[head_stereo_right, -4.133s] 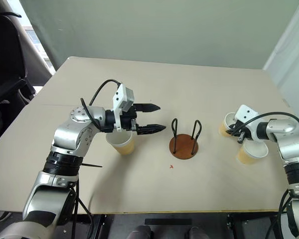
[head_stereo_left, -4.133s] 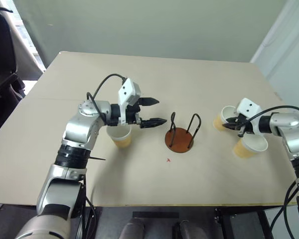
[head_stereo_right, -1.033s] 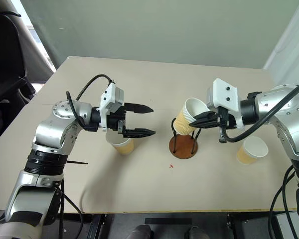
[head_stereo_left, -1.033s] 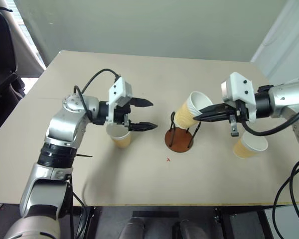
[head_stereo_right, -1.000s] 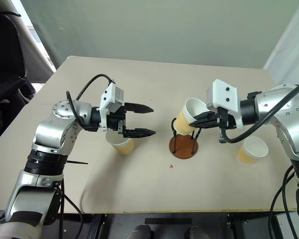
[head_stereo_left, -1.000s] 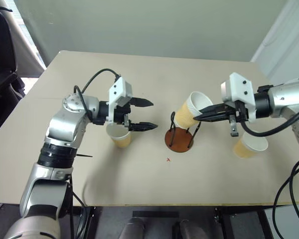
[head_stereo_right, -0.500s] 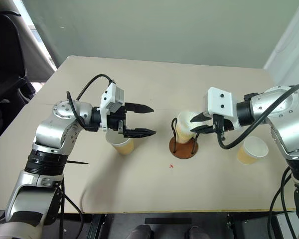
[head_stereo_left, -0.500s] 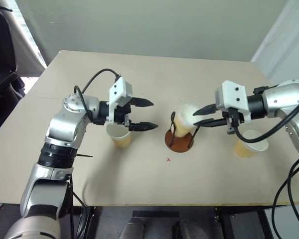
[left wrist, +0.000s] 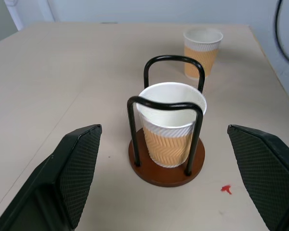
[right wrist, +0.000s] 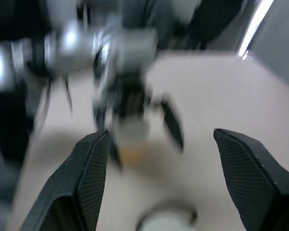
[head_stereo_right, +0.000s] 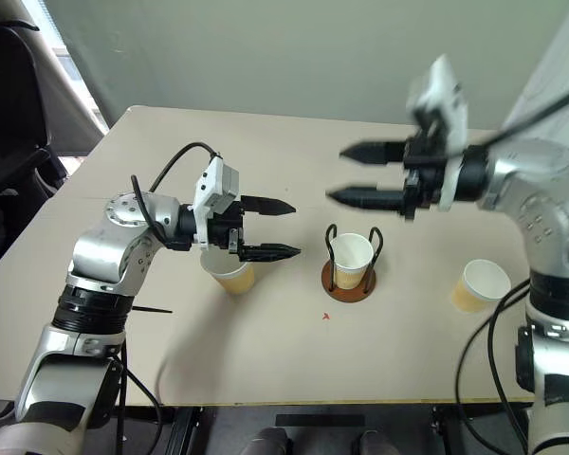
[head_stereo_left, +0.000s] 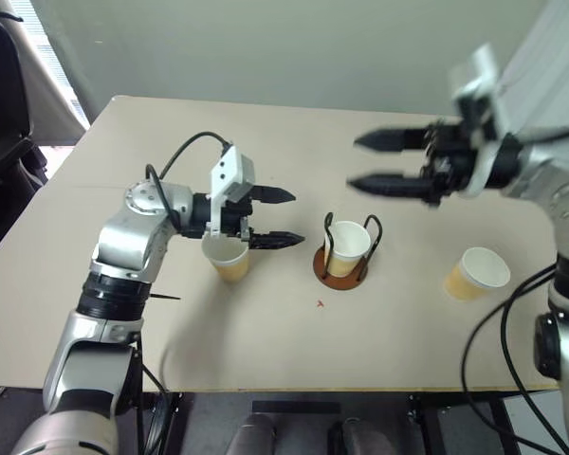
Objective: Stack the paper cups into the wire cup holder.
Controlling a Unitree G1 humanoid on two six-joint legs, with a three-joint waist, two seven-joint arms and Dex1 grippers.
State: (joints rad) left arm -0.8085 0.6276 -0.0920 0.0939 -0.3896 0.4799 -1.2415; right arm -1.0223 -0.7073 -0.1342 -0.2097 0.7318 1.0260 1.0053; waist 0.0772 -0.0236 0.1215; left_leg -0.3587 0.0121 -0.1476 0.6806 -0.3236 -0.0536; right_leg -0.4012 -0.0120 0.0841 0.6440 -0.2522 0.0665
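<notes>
The desk [head_stereo_left: 266, 133] is a flat, matte beige board with a faint seam running across its left part and a small red mark [head_stereo_left: 320, 304] near its front; a pale grey-green wall stands behind it, and a dark chair [head_stereo_left: 5, 114] sits off the left edge. The wire cup holder [head_stereo_left: 346, 256] stands near the desk's centre — a round reddish-brown disc carrying two thin black wire loops, upright. One paper cup [head_stereo_left: 347, 248] sits inside it between the loops, long axis vertical, mouth up, white rim and inside, tan ribbed chevron texture outside. A second paper cup [head_stereo_left: 229, 259] stands upright on the desk to the left, directly below the left claw [head_stereo_left: 287, 217]. A third paper cup [head_stereo_left: 477, 273] stands well to the right of the holder, upright. The left claw hangs level, pointing right toward the holder, its two black textured fingers spread wide and holding nothing. The right claw [head_stereo_left: 370, 160] is above and behind the holder, pointing left, blurred — fingers clearly parted, empty, clear of the cup in the holder.
</notes>
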